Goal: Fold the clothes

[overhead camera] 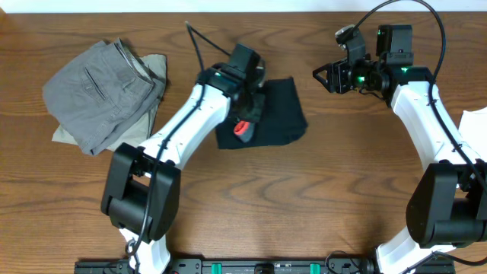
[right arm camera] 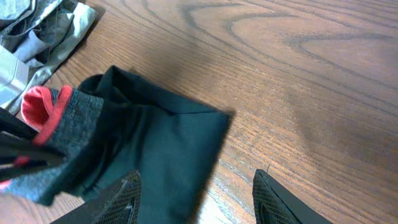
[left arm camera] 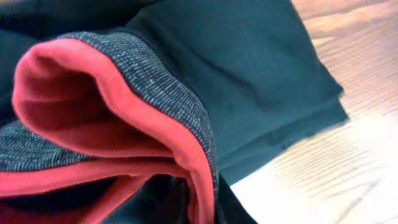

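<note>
Table: bare wood, wide.
Trousers: grey and khaki pile at far left, well apart from the job.
Leggings: 1 dark folded packet at centre, partly under the left arm. They look light, soft and stretchy, and probably slippery.
Waistband: heathered grey with coral edging, standing up in a loop at the packet's near-left corner. It is the thickest part and the best hold; pinch all the layers together.
Left gripper: at the waistband; it is clamped.
Right gripper: jaws apart and empty, over bare wood, near the packet but clear of it.
</note>
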Available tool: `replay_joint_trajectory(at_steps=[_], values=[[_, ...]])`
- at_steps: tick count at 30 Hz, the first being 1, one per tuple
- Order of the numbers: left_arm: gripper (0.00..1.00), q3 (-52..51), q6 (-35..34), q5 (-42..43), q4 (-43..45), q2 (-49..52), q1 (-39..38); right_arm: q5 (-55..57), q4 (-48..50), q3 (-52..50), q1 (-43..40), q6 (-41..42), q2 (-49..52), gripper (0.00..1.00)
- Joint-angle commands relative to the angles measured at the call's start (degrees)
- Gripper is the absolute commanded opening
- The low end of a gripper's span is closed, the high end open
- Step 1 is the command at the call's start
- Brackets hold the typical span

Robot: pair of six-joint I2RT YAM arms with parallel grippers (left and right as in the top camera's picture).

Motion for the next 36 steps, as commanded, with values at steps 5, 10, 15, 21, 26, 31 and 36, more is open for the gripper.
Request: replay_joint_trajectory(at_steps=[5,10,15,21,26,31,36], values=[[0.74,0.2,-0.6,-0.1,3.5,1.2,-3.7,-0.9,-0.1,0.5,-0.3,0.8,-1.2,0.56],[0.8,0.2,-0.5,-0.1,3.6,1.1,-3.5,-0.8,-0.1,0.5,-0.3,0.8,-1.2,0.58],[0.75,0.3,-0.6,-1.1,0.3,0.5,-2.3,-0.8,-0.5,0.5,-0.3,0.8,-1.2,0.59],[0.7,0.5,-0.6,-2.2,-4.0,-3.0,1.6,-0.8,-0.5,0.5,-0.3,0.8,-1.2,0.6],[0.06,0.4,-0.6,-6.4,-7.6,-3.1,3.2,-0.3,-0.6,0.5,-0.3,0.8,-1.2,0.6],[0.06,0.4,-0.7,-10.5,-9.4,-3.2,5.6,-0.2,-0.5,0.5,-0.3,0.8,-1.2,0.6],[0.06,0.3,-2.2,-13.4,-9.3,-3.1,8.9,-0.2,-0.5,0.5,-0.3,0.8,-1.2,0.6]])
